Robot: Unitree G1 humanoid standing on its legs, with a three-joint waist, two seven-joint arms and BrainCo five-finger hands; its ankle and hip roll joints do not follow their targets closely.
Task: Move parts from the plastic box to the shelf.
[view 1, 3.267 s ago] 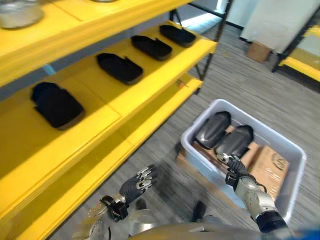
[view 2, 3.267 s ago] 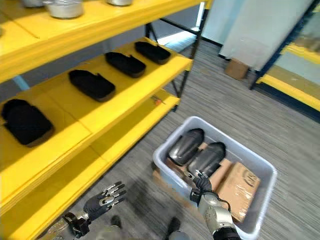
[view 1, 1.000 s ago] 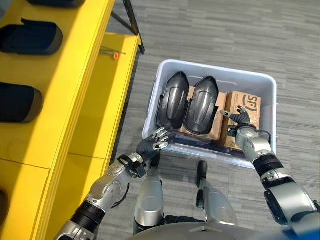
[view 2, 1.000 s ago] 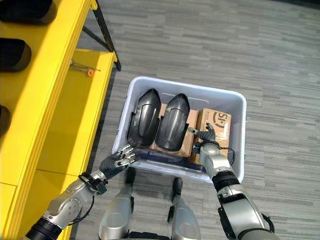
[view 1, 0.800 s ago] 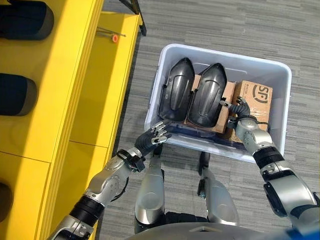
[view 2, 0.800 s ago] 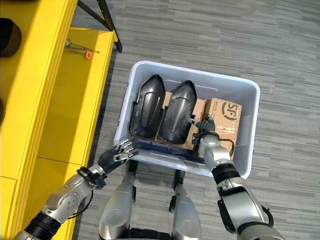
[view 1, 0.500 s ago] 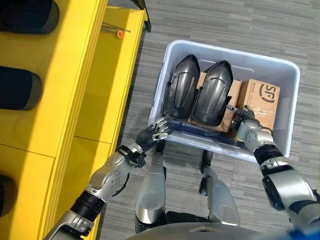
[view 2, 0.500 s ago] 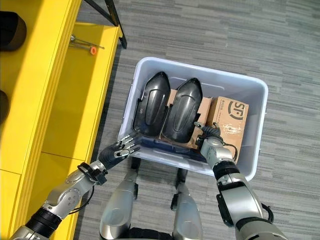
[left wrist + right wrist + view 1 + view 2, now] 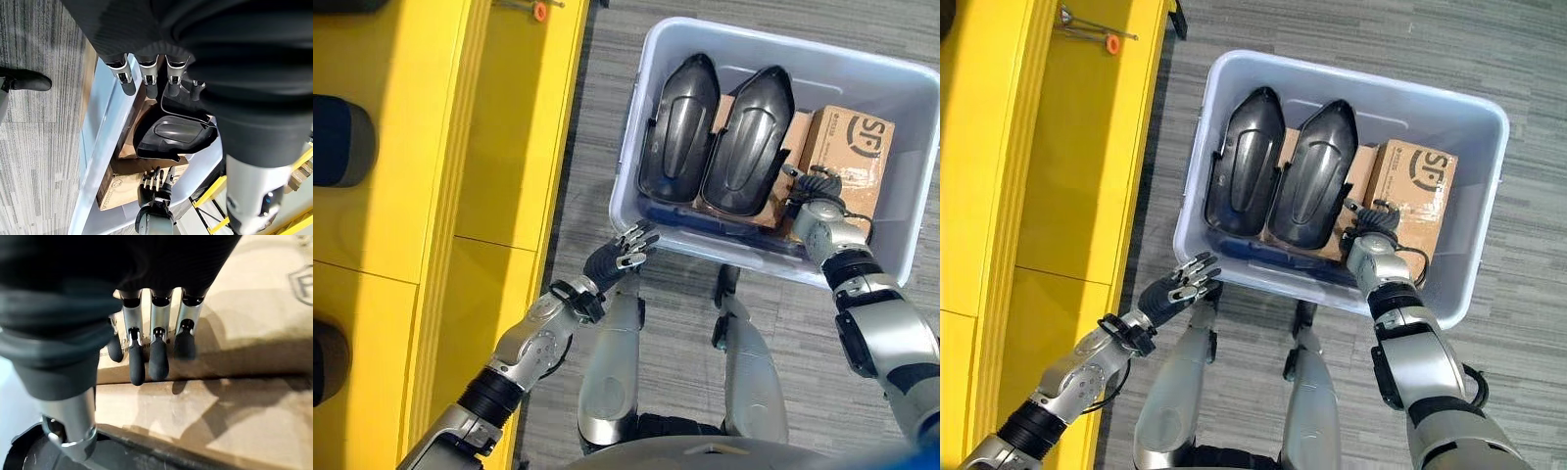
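right hand over the plastic box [image 9: 1197, 157], left hand outside it, fingers straight, both empty

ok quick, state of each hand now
left hand: open, holding nothing, outside the plastic box
right hand: open, over the cardboard boxes, holding nothing

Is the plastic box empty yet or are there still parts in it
Not empty. The plastic box holds two dark parts side by side on cardboard boxes, with the right hand beside them.
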